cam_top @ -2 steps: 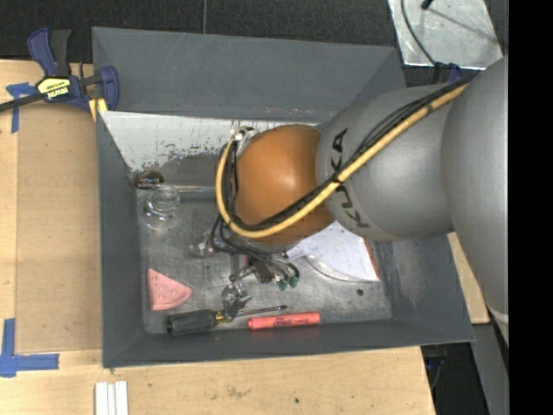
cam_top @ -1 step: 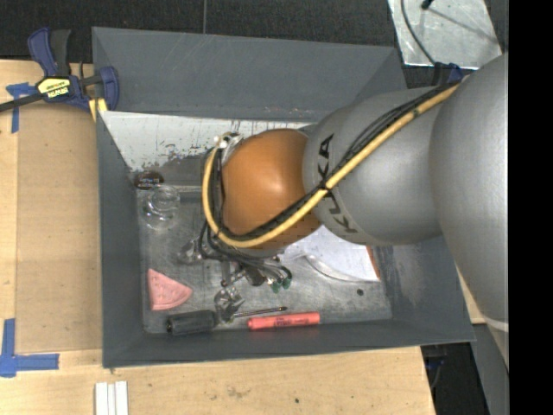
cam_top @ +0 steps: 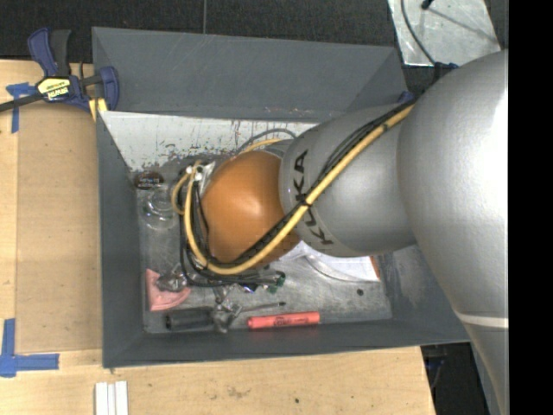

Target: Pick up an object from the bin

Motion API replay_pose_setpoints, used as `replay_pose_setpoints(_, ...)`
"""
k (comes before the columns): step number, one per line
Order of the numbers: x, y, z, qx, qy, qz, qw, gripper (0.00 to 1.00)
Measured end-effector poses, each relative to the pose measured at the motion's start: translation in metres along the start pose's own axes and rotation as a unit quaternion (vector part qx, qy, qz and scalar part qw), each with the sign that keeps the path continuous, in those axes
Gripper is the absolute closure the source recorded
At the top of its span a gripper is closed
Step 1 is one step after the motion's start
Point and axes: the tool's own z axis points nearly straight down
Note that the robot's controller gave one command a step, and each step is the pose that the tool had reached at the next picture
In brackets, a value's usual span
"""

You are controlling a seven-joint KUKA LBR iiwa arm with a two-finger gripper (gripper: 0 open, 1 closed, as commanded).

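Hovering tool (cam_top: 225, 311), slim red marker (cam_top: 283, 320) (plastic, perhaps)

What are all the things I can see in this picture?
Grey metal bin: one, grey, middle of the view.
Red marker pen: one, red, on the bin floor by the near wall.
Black stubby cylinder: one, black, just left of the pen.
Pink soft-looking lump: one, pink, near-left corner.
Clear see-through cup: one, clear, left side of the floor.
White flat piece: one, white, right side, partly under the arm.
Silver robot arm: one, silver, reaching in from the right.
Round orange wrist cover: one, orange, over the bin's middle.
Yellow and black cables: several, looped around the cover.
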Motion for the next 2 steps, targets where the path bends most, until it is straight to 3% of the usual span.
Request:
replay_pose_setpoints(1,-0.0072,0.0024,0.0038,0.004,-0.0169,0.059,0.9981,1.0)
replay_pose_setpoints(2,-0.0072,0.0024,0.004,0.004,-0.0168,0.059,0.9981,1.0)
